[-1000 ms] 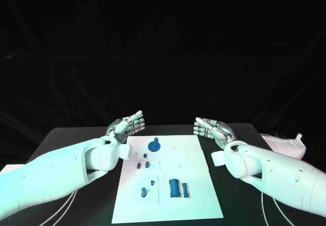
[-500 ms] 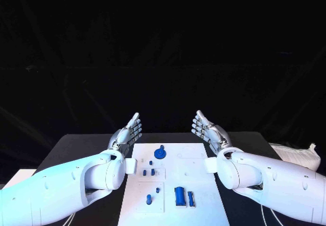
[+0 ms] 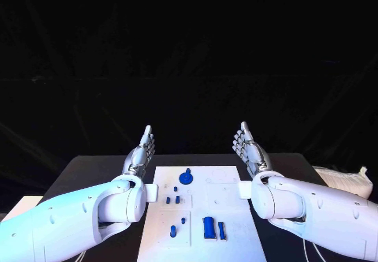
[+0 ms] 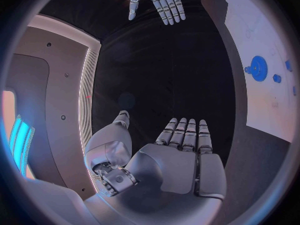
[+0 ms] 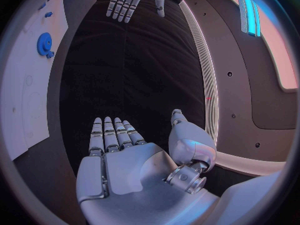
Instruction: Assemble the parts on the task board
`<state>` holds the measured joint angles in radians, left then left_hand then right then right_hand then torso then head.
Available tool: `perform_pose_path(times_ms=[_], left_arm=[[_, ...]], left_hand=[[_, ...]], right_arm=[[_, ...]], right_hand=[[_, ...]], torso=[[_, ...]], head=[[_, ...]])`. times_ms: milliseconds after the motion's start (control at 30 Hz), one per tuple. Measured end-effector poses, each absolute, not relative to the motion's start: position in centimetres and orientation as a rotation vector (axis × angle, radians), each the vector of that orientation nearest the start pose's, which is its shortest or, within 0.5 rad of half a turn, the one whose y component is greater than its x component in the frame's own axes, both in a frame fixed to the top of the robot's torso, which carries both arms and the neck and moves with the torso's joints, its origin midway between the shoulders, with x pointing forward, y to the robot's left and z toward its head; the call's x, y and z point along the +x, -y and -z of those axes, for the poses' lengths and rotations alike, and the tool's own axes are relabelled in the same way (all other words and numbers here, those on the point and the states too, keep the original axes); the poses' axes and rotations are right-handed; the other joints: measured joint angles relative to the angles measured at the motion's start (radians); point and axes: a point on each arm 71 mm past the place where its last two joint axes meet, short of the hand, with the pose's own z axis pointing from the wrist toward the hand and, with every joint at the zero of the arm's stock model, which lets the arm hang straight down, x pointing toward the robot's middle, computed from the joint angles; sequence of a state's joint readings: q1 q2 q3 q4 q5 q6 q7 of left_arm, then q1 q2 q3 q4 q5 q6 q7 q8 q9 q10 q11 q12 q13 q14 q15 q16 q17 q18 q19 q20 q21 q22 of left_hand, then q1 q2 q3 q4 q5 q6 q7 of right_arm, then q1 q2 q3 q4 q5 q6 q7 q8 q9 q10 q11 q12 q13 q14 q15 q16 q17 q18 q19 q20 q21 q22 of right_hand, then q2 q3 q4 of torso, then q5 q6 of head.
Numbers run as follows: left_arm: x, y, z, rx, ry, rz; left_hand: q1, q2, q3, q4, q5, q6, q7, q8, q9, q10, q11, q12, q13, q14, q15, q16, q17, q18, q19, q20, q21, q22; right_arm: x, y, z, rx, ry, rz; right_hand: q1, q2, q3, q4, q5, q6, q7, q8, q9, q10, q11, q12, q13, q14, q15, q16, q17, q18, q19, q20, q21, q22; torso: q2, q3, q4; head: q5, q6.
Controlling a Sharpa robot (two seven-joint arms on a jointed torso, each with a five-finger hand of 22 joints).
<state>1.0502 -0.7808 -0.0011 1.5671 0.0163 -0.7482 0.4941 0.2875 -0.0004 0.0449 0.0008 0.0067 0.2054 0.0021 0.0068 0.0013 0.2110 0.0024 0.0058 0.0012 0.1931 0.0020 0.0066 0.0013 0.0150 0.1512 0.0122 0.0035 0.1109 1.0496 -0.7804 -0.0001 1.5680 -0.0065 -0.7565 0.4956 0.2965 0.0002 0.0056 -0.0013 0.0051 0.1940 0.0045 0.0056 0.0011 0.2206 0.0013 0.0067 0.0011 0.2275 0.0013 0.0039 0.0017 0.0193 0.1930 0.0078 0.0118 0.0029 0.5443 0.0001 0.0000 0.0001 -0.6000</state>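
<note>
Both hands are raised above the far part of the black counter (image 3: 94, 164), the left hand (image 3: 140, 154) and the right hand (image 3: 250, 152) each held flat with straight fingers (image 3: 147, 137) lying side by side, thumb set a little apart, holding nothing. The white task board (image 3: 236, 218) lies on the counter between and below the two hands, nearer the robot than the fingertips. On it, a blue gear-like part (image 3: 185, 177) sits closest to the fingers, with the small blue pegs (image 3: 172, 200) and a blue block (image 3: 208, 226) farther back toward the robot
</note>
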Motion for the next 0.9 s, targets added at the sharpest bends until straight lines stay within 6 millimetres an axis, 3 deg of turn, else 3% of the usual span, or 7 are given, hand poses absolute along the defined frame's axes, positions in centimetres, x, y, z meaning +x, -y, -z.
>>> perform_pose_path(times_ms=[533,600,633,667,700,900], left_arm=[[46.21,-19.36,22.67,-1.235,-1.233,1.22],[46.21,-19.36,22.67,-1.234,-1.233,1.219],[46.2,-19.35,22.66,-1.234,-1.233,1.219],[46.2,-19.36,22.66,-1.234,-1.232,1.219],[46.2,-19.36,22.66,-1.234,-1.232,1.219],[46.2,-19.36,22.66,-1.234,-1.232,1.218]], left_hand=[[-0.133,-0.001,-0.034,-0.001,0.0,-0.092,-0.002,0.0,0.0,-0.097,-0.004,0.0,0.0,-0.088,-0.002,0.0,0.0,0.0,-0.095,-0.012,0.0,-0.097],[-0.153,0.002,-0.038,0.0,0.0,-0.109,-0.002,0.0,0.0,-0.112,-0.002,0.0,0.0,-0.115,-0.001,0.0,0.0,0.0,-0.119,-0.011,0.0,-0.103],[-0.186,0.001,-0.041,-0.003,0.0,-0.161,-0.001,0.0,0.0,-0.166,-0.003,0.0,0.0,-0.171,-0.002,0.0,0.0,0.0,-0.141,-0.012,0.0,-0.108],[-0.211,0.001,-0.041,-0.002,0.0,-0.187,-0.002,0.0,0.0,-0.192,-0.003,0.0,0.0,-0.184,-0.002,0.0,0.0,0.0,-0.147,-0.013,0.0,-0.109],[-0.26,0.0,-0.041,-0.002,0.0,-0.197,-0.003,0.0,0.0,-0.203,-0.002,0.0,0.0,-0.188,-0.002,0.0,0.0,0.0,-0.148,-0.012,0.0,-0.109],[-0.28,0.0,-0.041,-0.002,0.0,-0.2,-0.003,0.0,0.0,-0.206,-0.003,0.0,0.0,-0.188,-0.002,0.0,0.0,0.0,-0.148,-0.012,0.0,-0.11]], right_arm=[[46.2,19.33,22.6,1.226,-1.229,-1.217],[46.19,19.32,22.59,1.226,-1.229,-1.217],[46.19,19.33,22.59,1.226,-1.229,-1.216],[46.2,19.33,22.59,1.226,-1.228,-1.216],[46.2,19.33,22.59,1.226,-1.228,-1.216],[46.2,19.34,22.59,1.227,-1.228,-1.215]], right_hand=[[-0.14,0.0,0.0,0.0,0.0,-0.088,-0.002,-0.002,0.0,-0.101,-0.003,0.0,0.0,-0.105,-0.001,0.0,0.0,-0.006,-0.088,-0.007,-0.008,-0.002],[-0.189,-0.001,0.0,0.0,0.0,-0.152,-0.005,-0.002,0.0,-0.151,-0.001,0.0,0.0,-0.155,-0.001,0.0,0.0,-0.005,-0.151,-0.007,-0.008,-0.002],[-0.222,0.0,0.0,0.0,0.0,-0.178,-0.004,-0.002,0.0,-0.195,-0.001,0.0,0.0,-0.201,-0.001,0.0,0.0,-0.005,-0.177,-0.008,-0.008,-0.002],[-0.278,-0.001,0.0,0.0,0.0,-0.188,-0.004,-0.002,0.0,-0.211,-0.002,0.0,0.0,-0.217,-0.002,0.0,0.0,-0.005,-0.187,-0.009,-0.008,-0.002],[-0.289,0.0,0.0,0.0,0.0,-0.19,-0.005,-0.002,0.0,-0.216,-0.002,0.0,0.0,-0.222,-0.001,0.0,0.0,-0.005,-0.188,-0.008,-0.008,-0.002],[-0.291,0.0,0.0,0.0,0.0,-0.19,-0.005,-0.002,0.001,-0.216,-0.002,0.0,0.0,-0.223,-0.001,0.0,0.0,-0.005,-0.188,-0.008,-0.008,-0.001]], torso=[[0.0,-0.0001,0.0],[0.0,-0.0001,0.0],[0.0,-0.0001,0.0],[0.0,-0.0001,0.0],[0.0,-0.0001,0.0],[0.0,-0.0001,0.0]], head=[[0.0,0.0],[0.0,0.0],[0.0,0.0],[0.0,0.0],[0.0,0.0],[0.0,0.0]])
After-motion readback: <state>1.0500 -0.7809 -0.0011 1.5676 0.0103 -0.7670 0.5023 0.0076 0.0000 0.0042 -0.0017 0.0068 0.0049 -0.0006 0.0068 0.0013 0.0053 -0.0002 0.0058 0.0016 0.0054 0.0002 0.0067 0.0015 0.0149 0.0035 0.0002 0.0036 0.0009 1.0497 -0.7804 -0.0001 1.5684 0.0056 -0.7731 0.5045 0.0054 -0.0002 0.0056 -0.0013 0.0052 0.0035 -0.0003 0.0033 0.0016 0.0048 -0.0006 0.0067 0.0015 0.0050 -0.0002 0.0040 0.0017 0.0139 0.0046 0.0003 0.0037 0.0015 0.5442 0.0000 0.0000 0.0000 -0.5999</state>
